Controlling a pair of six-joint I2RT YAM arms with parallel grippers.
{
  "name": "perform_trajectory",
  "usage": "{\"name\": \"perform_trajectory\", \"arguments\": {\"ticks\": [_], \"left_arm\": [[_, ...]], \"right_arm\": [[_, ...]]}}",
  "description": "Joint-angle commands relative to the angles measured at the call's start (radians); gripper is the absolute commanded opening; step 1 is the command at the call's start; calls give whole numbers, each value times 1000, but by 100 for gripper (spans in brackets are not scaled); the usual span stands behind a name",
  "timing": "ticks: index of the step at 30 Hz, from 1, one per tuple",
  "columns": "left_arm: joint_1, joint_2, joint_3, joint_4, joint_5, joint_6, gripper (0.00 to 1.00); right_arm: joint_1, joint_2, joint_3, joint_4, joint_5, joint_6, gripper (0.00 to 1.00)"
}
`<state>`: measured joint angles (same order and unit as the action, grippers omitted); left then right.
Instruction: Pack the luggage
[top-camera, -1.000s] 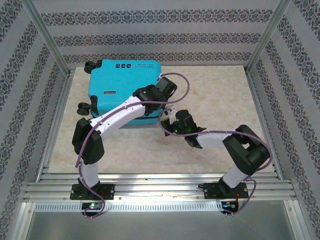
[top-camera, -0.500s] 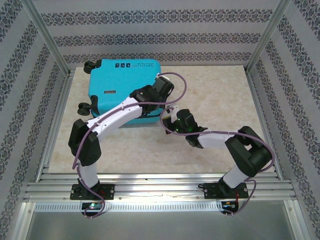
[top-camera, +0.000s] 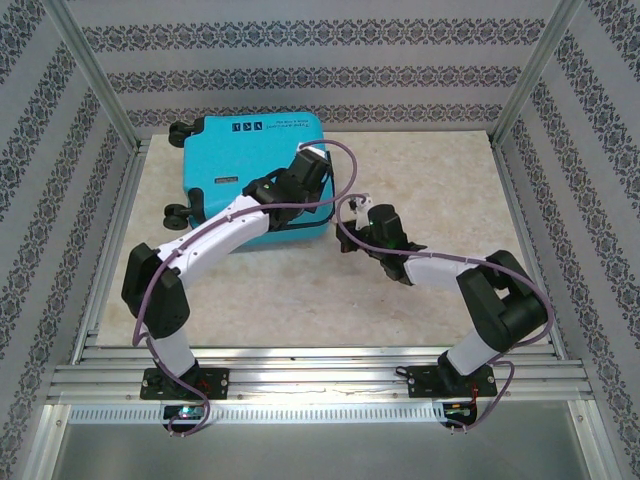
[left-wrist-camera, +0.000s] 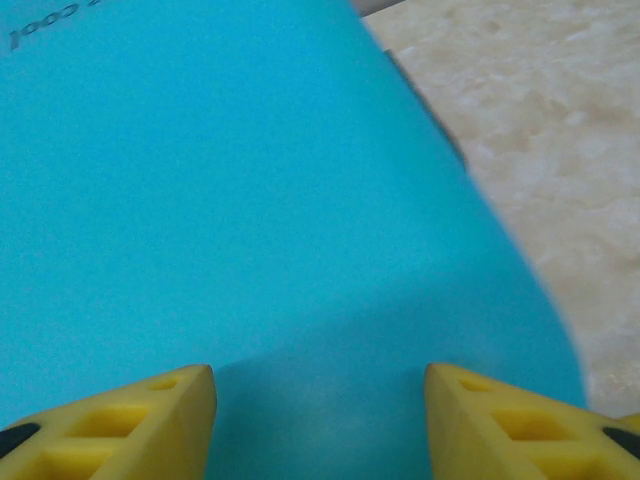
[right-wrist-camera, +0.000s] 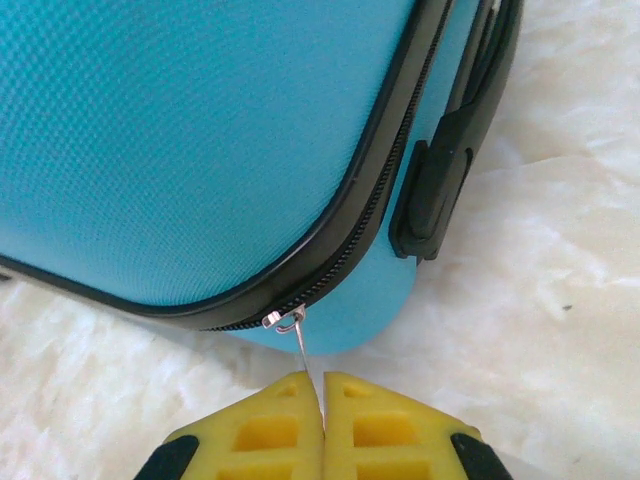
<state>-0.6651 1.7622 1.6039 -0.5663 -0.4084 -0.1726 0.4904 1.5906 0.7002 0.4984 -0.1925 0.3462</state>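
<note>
The turquoise luggage (top-camera: 225, 150) lies flat and closed at the back left of the table. My left gripper (top-camera: 312, 158) hangs over its top shell (left-wrist-camera: 250, 180) near the right edge, open, its yellow fingertips (left-wrist-camera: 180, 410) wide apart with nothing between them. I cannot tell whether they touch the shell. My right gripper (top-camera: 352, 205) is at the case's near right corner (right-wrist-camera: 380, 290), shut on the thin metal zipper pull (right-wrist-camera: 300, 345). The slider (right-wrist-camera: 283, 320) sits on the black zipper band (right-wrist-camera: 370, 190) just below the black side handle (right-wrist-camera: 440, 190).
The marbled tabletop (top-camera: 430, 170) stretches to the right of the case and in front of it. Aluminium frame posts (top-camera: 95, 90) and patterned walls close in the left, back and right sides. A slatted rail (top-camera: 320, 370) runs along the near edge by the arm bases.
My right gripper has moved right and toward the back with the zipper pull, round the case's near right corner. The left arm has moved slightly left over the shell. The case has shifted slightly backward.
</note>
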Motion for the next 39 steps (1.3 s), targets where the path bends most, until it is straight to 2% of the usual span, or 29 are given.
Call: {"name": "perform_trajectory", "arguments": {"ticks": [1, 7, 10, 13, 16, 24, 34, 39], "left_arm": [[58, 11, -73, -257, -76, 19, 55], [64, -13, -54, -247, -5, 30, 55], [61, -39, -6, -237, 62, 29, 66], [52, -46, 61, -222, 148, 30, 76], [25, 0, 160, -226, 168, 40, 82], [-7, 240, 480, -312, 156, 52, 86], [-27, 623, 979, -504, -99, 55, 86], [-34, 657, 1005, -578, -243, 56, 85]], "right_arm": [[-97, 15, 46, 95, 106, 12, 0], [-97, 38, 45, 177, -123, -54, 0], [-95, 59, 27, 242, -235, -45, 0], [-93, 77, 18, 243, -257, -32, 0], [-93, 85, 14, 271, -260, -24, 0], [-92, 79, 4, 267, -250, -17, 0], [-92, 76, -2, 259, -263, -15, 0], [-84, 67, -16, 261, -268, -13, 0]]}}
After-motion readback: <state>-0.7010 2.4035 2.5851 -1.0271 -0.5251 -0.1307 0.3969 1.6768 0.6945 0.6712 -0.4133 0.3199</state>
